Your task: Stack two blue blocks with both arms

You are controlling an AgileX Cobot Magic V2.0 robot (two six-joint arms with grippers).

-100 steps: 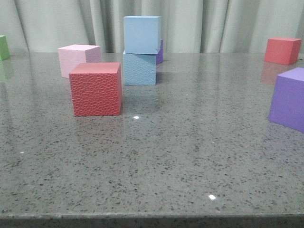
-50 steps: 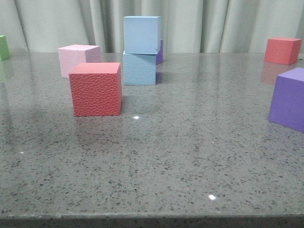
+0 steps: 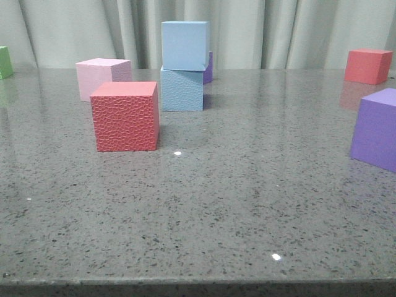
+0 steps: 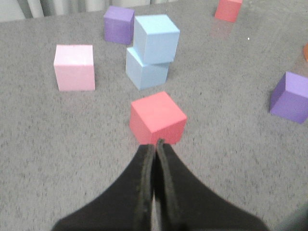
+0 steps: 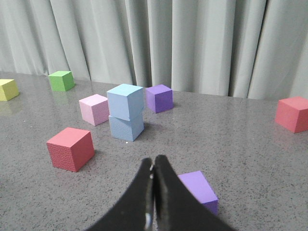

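On the speckled desk (image 3: 247, 185), the blue blocks (image 3: 184, 65) stand stacked, the upper one turned slightly askew, so the job looks finished. Both arms hang clear: the left pincer (image 4: 155, 147) and right pincer (image 5: 154, 166), fingers pressed together and empty, with the stack well beyond their tips.

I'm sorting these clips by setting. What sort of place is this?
Probably a lab or test bench, not a home: a speckled grey table holding only plain coloured cubes, such as the stacked blue blocks, with a plain grey curtain behind.
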